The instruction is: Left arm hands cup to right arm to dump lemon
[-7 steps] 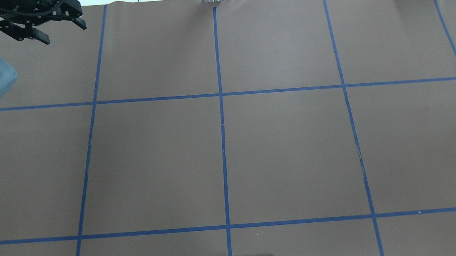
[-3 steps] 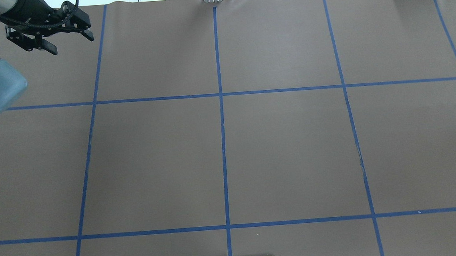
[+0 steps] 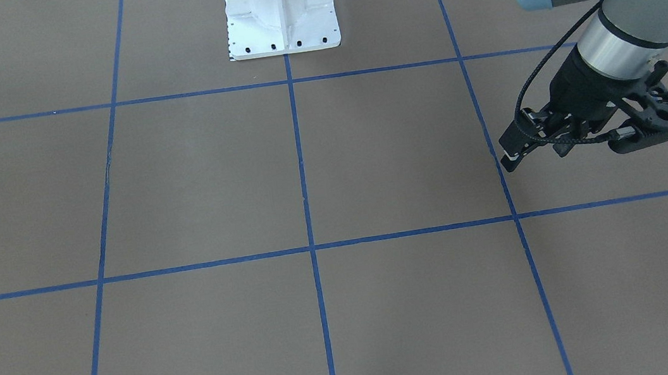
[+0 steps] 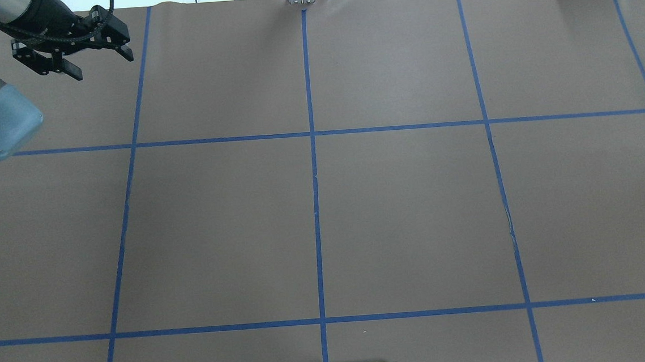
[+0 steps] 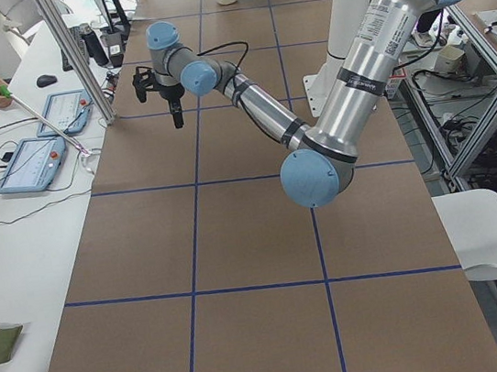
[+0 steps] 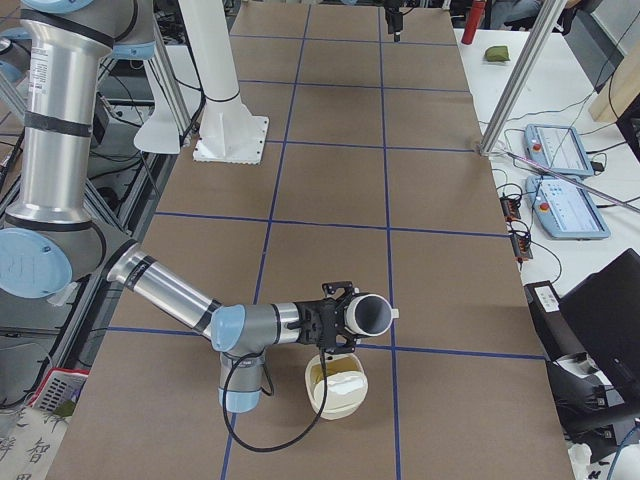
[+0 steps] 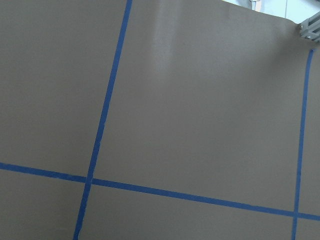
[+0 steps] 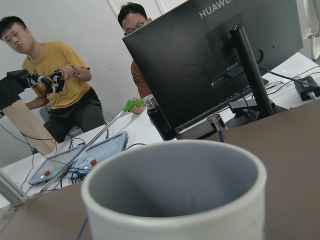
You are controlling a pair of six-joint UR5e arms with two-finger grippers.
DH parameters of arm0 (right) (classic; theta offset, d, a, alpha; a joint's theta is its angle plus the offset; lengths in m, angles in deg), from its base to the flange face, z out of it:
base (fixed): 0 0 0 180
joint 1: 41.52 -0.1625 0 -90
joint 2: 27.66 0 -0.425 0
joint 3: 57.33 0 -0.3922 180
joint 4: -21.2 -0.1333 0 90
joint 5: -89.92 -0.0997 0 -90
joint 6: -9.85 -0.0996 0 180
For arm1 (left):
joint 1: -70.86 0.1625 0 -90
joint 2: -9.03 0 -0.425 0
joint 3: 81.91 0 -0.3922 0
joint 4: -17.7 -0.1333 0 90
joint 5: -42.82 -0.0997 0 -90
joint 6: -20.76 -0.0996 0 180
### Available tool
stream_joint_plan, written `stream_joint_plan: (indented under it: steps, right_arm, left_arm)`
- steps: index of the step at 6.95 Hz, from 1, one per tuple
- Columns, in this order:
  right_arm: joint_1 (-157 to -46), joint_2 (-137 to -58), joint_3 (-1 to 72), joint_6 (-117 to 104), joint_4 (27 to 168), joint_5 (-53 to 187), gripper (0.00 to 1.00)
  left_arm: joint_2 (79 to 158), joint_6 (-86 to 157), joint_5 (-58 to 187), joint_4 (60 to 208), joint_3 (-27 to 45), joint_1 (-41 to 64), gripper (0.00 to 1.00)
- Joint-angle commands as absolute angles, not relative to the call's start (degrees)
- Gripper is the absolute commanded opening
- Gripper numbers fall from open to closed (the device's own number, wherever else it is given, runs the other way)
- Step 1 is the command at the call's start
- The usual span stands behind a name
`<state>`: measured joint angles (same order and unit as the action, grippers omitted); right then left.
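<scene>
The cup [image 8: 175, 200], white outside and grey inside, fills the bottom of the right wrist view. No lemon shows in its grey inside. In the exterior right view the cup [image 6: 375, 316] lies on its side in the air, gripped by my right gripper [image 6: 345, 320], just above a cream bowl [image 6: 335, 388]. Something pale lies in that bowl, too small to name. My left gripper [image 4: 99, 63] hangs open and empty over the far left of the table, and the exterior front-facing view also shows the left gripper [image 3: 565, 149] open.
The white robot base [image 3: 281, 15] stands at the table's near-middle edge. Two people [image 8: 55, 85] sit beyond the far edge, behind a black monitor [image 8: 215, 65]. Control tablets [image 6: 560, 150] and an aluminium post [image 6: 520, 70] stand on the side bench.
My left gripper has drifted a little to the right and towards the robot, still open. Its blue elbow cap has shifted right as well.
</scene>
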<state>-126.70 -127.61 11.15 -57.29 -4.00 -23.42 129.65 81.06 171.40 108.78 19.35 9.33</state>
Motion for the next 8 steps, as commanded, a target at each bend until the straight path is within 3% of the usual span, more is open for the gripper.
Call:
stream_joint_plan:
  steps: [1, 4, 8]
  right_arm:
    - [-126.8, -123.1, 17.8, -46.7, 12.3, -21.9, 0.00]
    - [-124.6, -113.6, 22.4, -34.9, 31.5, -18.2, 0.00]
    - [-107.5, -106.3, 30.5, -24.4, 53.0, 3.0, 0.00]
  left_arm:
    - [129.6, 81.1, 171.4, 109.0, 18.4, 9.4, 1.00]
    - [129.5, 81.0, 171.7, 109.3, 17.9, 9.3, 1.00]
    - [129.4, 81.1, 172.0, 109.1, 18.0, 9.3, 1.00]
